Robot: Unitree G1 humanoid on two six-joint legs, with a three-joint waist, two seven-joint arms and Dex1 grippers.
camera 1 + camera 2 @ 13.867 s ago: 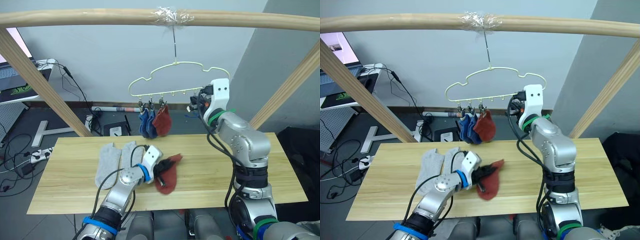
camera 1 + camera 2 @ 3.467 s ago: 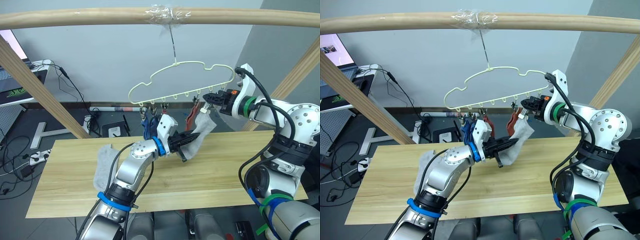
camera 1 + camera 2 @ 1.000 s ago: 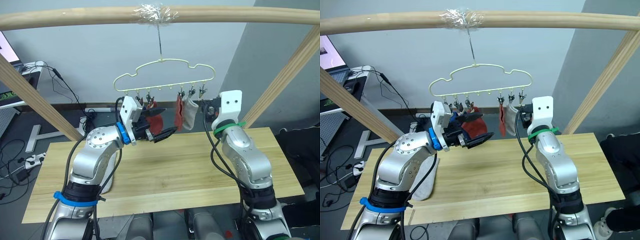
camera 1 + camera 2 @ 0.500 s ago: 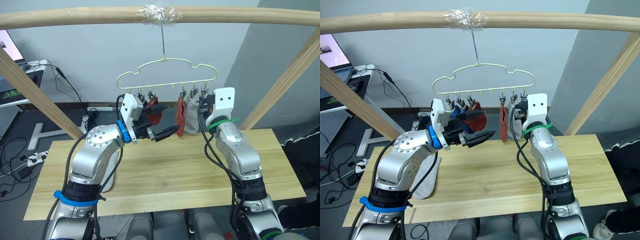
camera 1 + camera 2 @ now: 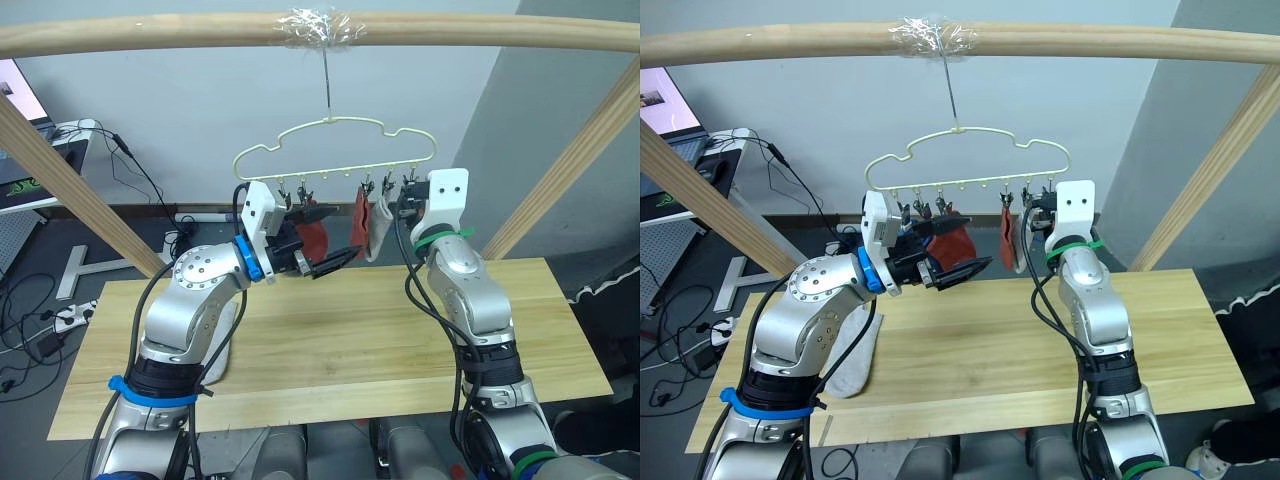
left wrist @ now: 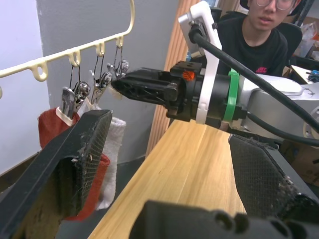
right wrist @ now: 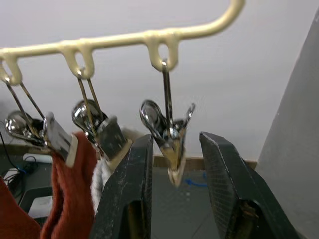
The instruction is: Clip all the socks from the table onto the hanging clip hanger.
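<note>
The pale clip hanger point(image 5: 335, 150) hangs by its hook from the top pole. Two rust red socks point(image 5: 360, 222) point(image 5: 312, 238) and a light grey sock point(image 5: 379, 226) hang from its clips. Another grey sock point(image 5: 848, 360) lies on the table point(image 5: 350, 340), partly under my left arm. My left gripper point(image 5: 340, 232) is held up wide open and empty in front of the left clips, hiding what hangs there. My right gripper point(image 7: 174, 144) is at the hanger's right end, open, its fingers point(image 7: 132, 199) on either side of the bare end clip point(image 7: 169, 134) with a gap on each side.
Round wooden poles frame the scene: one across the top point(image 5: 150, 35), slanted ones at left point(image 5: 80, 170) and right point(image 5: 570, 170). A person in black point(image 6: 269, 35) sits beyond the table's right end. A desk with cables point(image 5: 40, 170) stands at far left.
My right gripper has risen to the end clip and its fingers have narrowed around it. The left gripper lifted slightly, still wide open.
</note>
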